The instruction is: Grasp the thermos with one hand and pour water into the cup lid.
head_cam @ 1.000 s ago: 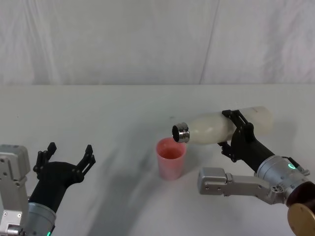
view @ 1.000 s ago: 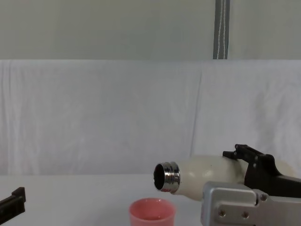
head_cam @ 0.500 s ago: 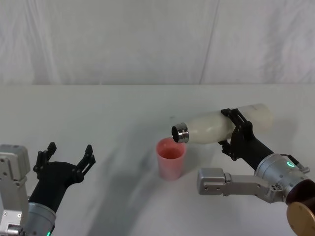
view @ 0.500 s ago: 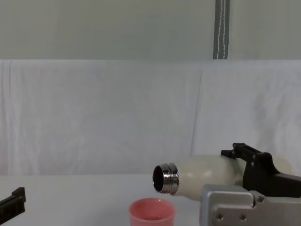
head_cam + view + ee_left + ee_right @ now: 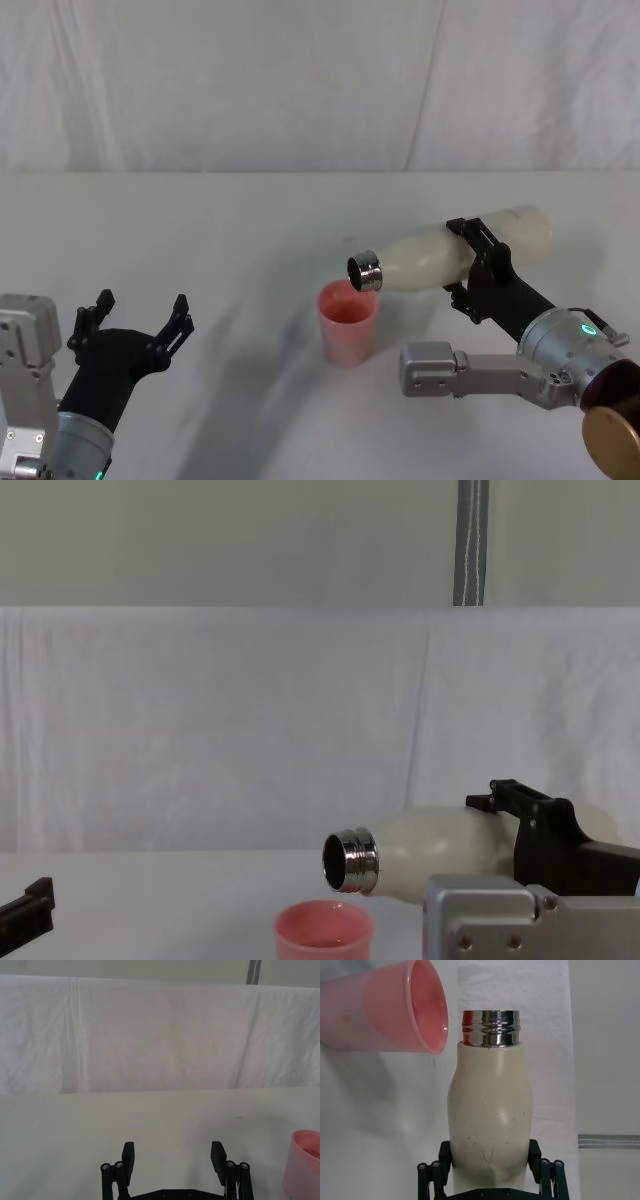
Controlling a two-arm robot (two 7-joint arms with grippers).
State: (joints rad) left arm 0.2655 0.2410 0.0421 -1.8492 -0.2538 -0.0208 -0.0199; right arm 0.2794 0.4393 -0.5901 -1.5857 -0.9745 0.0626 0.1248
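Right gripper [image 5: 478, 262] clamps tilted thermos [image 5: 440, 256] above cup lid [image 5: 347, 322].

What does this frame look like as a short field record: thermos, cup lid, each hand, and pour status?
thermos: cream-white bottle, tipped nearly horizontal, uncapped steel neck pointing toward the cup lid
cup lid: pink cup, upright on the white table, just below and slightly ahead of the neck
right hand: shut around the thermos body, holding it in the air
left hand: open, low at the robot's left, apart from both items
pour status: mouth above the cup rim; no stream visible; cup contents cannot be told
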